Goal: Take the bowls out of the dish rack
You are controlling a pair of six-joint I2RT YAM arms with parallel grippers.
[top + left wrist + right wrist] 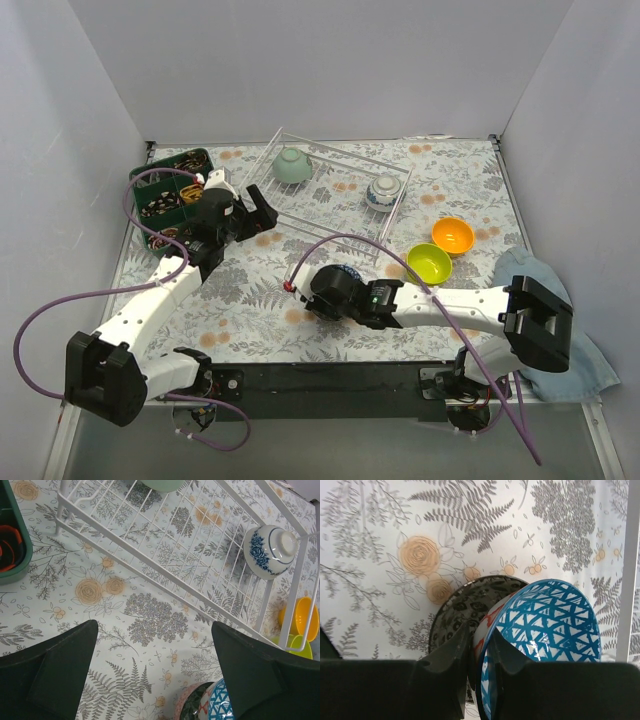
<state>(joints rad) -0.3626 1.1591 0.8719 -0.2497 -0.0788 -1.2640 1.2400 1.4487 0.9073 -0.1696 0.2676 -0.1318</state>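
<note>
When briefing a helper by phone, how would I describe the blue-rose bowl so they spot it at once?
Find the white wire dish rack on the far side of the table. At its right end lies the blue-rose bowl: white with a blue flower, unlike the plain pale green bowl at the left end.

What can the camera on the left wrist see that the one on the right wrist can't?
Only the left wrist view: a rose-patterned bowl lying in the dish rack, an orange bowl beyond it, and the left gripper wide open. Only the right wrist view: the right gripper closed on the rim of the blue lattice bowl. Both: that bowl and the floral tablecloth.
</note>
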